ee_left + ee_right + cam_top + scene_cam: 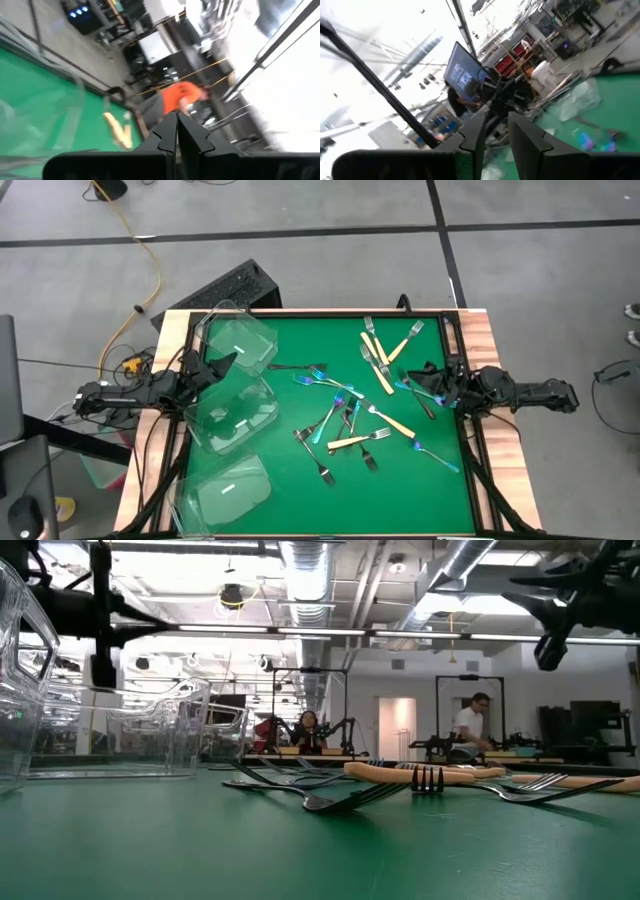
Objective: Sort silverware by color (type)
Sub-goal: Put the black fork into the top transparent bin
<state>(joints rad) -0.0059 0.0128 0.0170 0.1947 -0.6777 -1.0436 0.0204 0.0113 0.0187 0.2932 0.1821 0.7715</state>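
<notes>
My right gripper [432,383] hangs raised above the right side of the green worktop [300,480], its fingers [470,135] parted with nothing between them. The forks [350,420] lie scattered just beside it and out toward the middle. I count five with cream handles [377,366], about five iridescent blue ones [318,381], and roughly five dark metal ones [312,452], though where they overlap I cannot be sure. The right arm reaches in level from the right edge. My left gripper [222,366] is pinched closed and empty, held up over the three clear tubs [236,343] in a row along the left side; that arm stretches in level from the left edge.
</notes>
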